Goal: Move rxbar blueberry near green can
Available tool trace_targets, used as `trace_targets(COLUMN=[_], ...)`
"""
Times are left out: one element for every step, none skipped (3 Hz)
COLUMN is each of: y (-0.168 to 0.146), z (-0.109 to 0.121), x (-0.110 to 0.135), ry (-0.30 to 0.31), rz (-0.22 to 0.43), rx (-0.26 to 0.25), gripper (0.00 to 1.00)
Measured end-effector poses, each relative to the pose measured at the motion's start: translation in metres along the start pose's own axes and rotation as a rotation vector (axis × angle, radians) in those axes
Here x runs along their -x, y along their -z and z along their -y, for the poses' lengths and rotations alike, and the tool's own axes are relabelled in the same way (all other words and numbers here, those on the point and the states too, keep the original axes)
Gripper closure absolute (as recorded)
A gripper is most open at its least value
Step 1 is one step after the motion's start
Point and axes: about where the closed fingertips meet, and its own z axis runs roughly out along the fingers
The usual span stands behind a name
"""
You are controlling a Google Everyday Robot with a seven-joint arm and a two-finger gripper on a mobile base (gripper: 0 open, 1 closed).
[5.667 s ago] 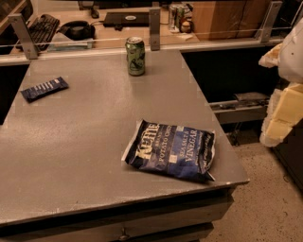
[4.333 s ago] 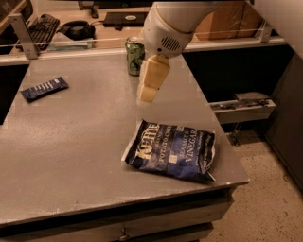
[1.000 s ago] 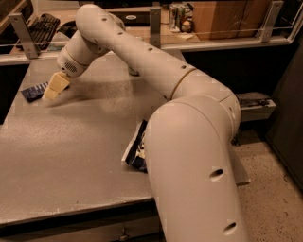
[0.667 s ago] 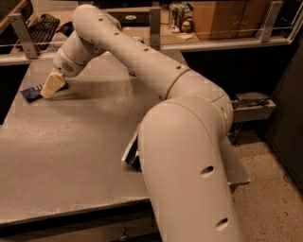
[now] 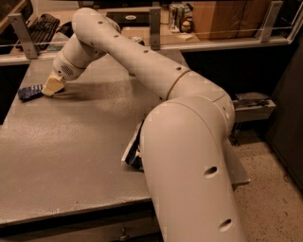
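The rxbar blueberry [image 5: 28, 91] lies flat at the far left of the grey table [image 5: 71, 156], a dark navy wrapper with white lettering. My gripper [image 5: 52, 86] is low over the table at the bar's right end, touching or almost touching it. My white arm [image 5: 142, 61] reaches from the lower right across the table to it. The green can is almost wholly hidden behind the arm; only what seems to be its silver top [image 5: 137, 40] shows near the table's back edge.
A blue chip bag [image 5: 133, 152] peeks out from behind my arm at mid-table. A rail with metal posts [image 5: 155, 26] runs along the back edge. Beyond it are a keyboard [image 5: 40, 22] and pale cans [image 5: 177, 10]. The table's right edge drops to the floor.
My arm swung in from the right, across the can and over to the left side. In the last second the gripper stayed almost in place, closing on the bar's end.
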Motion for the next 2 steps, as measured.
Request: trace_targets(y=[0.023,0.064], z=[-0.005,-0.011], x=[0.002,0.005], ry=[0.03,0.083], rz=[0.003,-0.005], rx=[-0.035,-0.095], gripper=[1.0,1.0])
